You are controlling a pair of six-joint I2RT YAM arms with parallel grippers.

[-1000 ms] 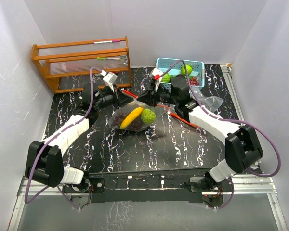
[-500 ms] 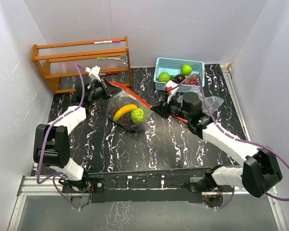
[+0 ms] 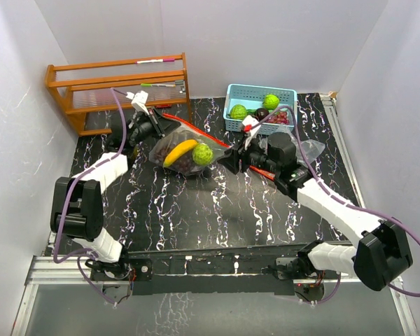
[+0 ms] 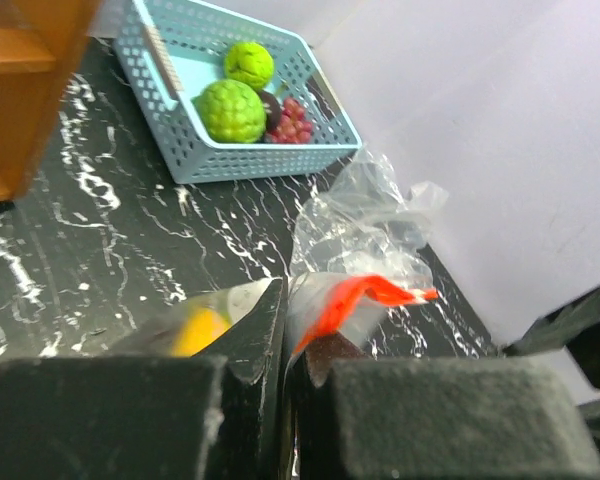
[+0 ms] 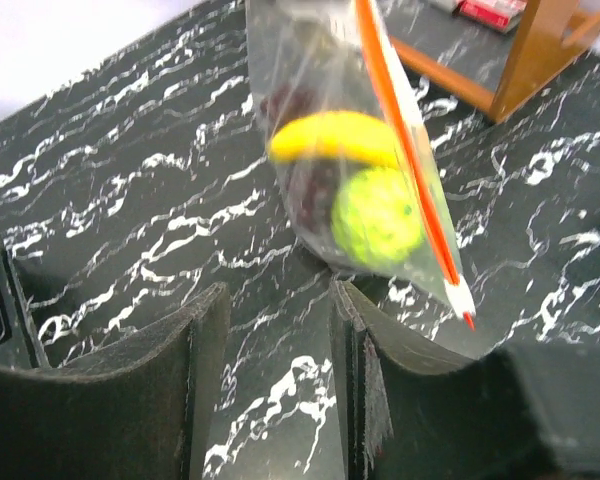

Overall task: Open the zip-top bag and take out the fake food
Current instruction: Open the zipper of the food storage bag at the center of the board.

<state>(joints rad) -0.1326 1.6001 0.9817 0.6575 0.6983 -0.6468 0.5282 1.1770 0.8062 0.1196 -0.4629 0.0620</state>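
left hand (image 4: 285,345) is clamped on one corner of the zip bag (image 5: 300,50), with the plastic pinched flat between its fingers. the bag stretches away from it toward the right hand (image 5: 278,300).

right hand's fingers are apart with nothing between them, only counter (image 3: 217,210) showing in the gap. the free end of the orange zip strip (image 5: 400,130) sits just ahead of its fingertips and off to one side, not gripped.

banana (image 5: 335,138), green ball (image 5: 377,215) and grapes (image 5: 305,190) are all inside the bag, just ahead of the right hand.

the strip reads as one straight line, so my guess is it's not open yet. can't confirm the seal.

beyond the right hand the basket (image 3: 261,89) holds loose fruit (image 3: 238,112). a crumpled second bag (image 3: 309,148) lies beside the right arm and looks empty, so probably one bag is done.

left to do: grip the free end, pull the seal apart, take out the three pieces.
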